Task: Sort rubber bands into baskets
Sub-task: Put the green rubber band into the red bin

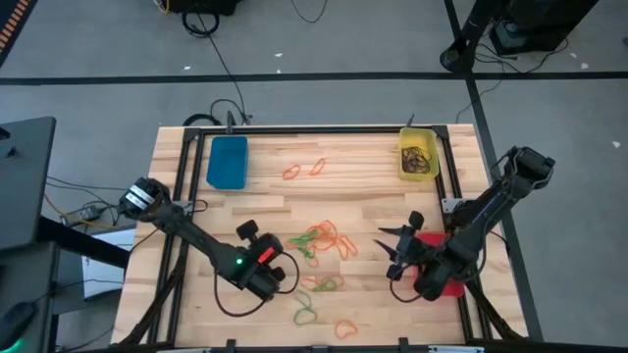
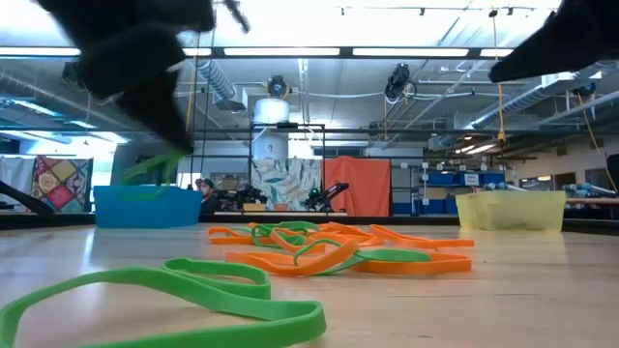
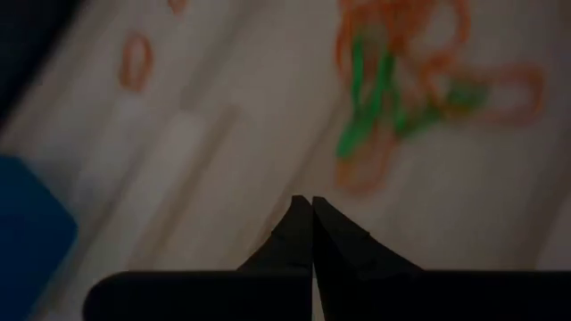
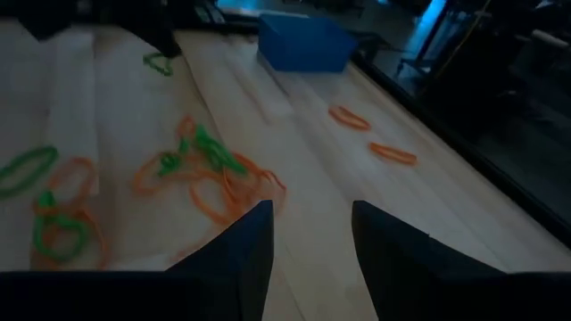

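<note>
Rubber bands (image 1: 324, 240) lie in a tangled orange and green heap at the middle of the wooden desk (image 1: 363, 191), and we take that heap as our landmark. Two loose orange bands (image 1: 304, 170) sit beyond it toward the far edge, and a few green and orange ones (image 1: 306, 314) are scattered on the near side of it. In the low view a green band (image 2: 174, 295) lies closest to the camera, with the heap behind it.

We see the blue basket (image 1: 227, 161) at the far left of the heap and the yellow basket (image 1: 418, 155) at the far right of it, dark bands showing inside the yellow one. The red basket (image 1: 453, 285) is to the right of the heap, mostly covered by the right arm.

The left end effector (image 3: 312, 214) hangs just left of the heap with its fingertips pressed together; we cannot make out anything between them in the left wrist view. The right end effector (image 4: 310, 234) sits right of the heap, its fingers apart and holding nothing, pointed toward the bands.
</note>
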`<state>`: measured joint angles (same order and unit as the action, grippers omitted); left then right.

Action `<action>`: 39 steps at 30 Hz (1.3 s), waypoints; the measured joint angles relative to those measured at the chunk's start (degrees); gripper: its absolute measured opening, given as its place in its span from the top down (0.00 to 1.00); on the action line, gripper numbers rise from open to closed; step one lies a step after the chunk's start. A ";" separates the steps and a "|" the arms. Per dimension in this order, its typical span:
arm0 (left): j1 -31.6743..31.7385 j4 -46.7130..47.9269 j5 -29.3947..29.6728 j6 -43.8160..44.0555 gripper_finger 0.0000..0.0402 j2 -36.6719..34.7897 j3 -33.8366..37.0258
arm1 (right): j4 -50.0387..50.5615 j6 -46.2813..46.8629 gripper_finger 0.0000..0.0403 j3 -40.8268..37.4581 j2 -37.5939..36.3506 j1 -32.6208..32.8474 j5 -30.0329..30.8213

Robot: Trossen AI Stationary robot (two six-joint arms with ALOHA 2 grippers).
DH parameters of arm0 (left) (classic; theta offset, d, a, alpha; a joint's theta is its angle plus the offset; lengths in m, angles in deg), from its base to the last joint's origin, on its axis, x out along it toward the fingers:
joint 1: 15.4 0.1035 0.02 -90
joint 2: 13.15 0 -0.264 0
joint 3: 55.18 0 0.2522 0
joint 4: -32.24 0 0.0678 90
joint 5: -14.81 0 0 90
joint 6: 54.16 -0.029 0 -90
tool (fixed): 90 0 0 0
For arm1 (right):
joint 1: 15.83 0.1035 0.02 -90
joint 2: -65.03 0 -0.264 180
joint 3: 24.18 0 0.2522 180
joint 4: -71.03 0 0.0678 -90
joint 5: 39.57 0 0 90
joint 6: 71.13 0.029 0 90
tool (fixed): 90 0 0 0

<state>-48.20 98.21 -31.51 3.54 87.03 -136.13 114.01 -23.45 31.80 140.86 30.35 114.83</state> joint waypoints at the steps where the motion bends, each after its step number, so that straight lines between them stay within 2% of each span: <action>1: 0.24 -1.45 2.14 -1.65 0.99 -0.04 -0.18 | -3.05 -1.68 0.59 -0.73 0.00 -0.59 0.18; 4: 1.45 -7.27 5.18 -7.95 0.99 -0.04 -0.27 | -13.35 -6.38 0.59 -3.40 0.00 -2.63 -0.72; 8: 3.62 -15.61 0.78 -18.42 0.99 -0.04 -0.29 | -27.50 -13.18 0.59 -7.78 0.00 -4.77 -5.70; 12: 5.47 -24.12 -2.09 -31.14 0.99 -0.04 -0.29 | -41.53 -13.55 0.59 -11.72 0.02 -6.25 -7.04; 15: 6.62 -30.74 -4.33 -40.31 0.99 -0.04 -0.29 | -49.14 -16.52 0.59 -13.08 0.02 -7.44 -11.38; 18: 7.67 -37.90 -7.28 -47.79 0.99 -0.04 -0.29 | -51.89 -19.33 0.59 -13.10 0.00 -8.97 -17.04; 21: 8.54 -44.77 -12.11 -53.99 0.99 -0.06 -0.29 | -51.67 -21.63 0.59 -13.10 0.02 -10.95 -18.79; 26: 9.94 -56.35 -19.79 -60.49 0.99 -0.07 -0.29 | -52.67 -28.87 0.59 -13.12 0.02 -15.17 -26.82; 28: 10.53 -59.82 -22.28 -61.74 0.99 -0.07 -0.29 | -53.76 -30.37 0.59 -13.12 0.02 -16.51 -30.52; 34: 12.45 -65.34 -25.70 -62.28 0.99 -0.07 -0.29 | -58.36 -33.88 0.59 -13.12 0.02 -17.96 -36.30; 39: 14.02 -67.15 -27.48 -62.19 0.99 -0.11 -0.29 | -62.94 -36.19 0.59 -13.12 0.02 -18.00 -37.47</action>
<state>-34.18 31.06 -58.99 -58.65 86.92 -136.42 51.07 -59.64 18.69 140.89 12.35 77.36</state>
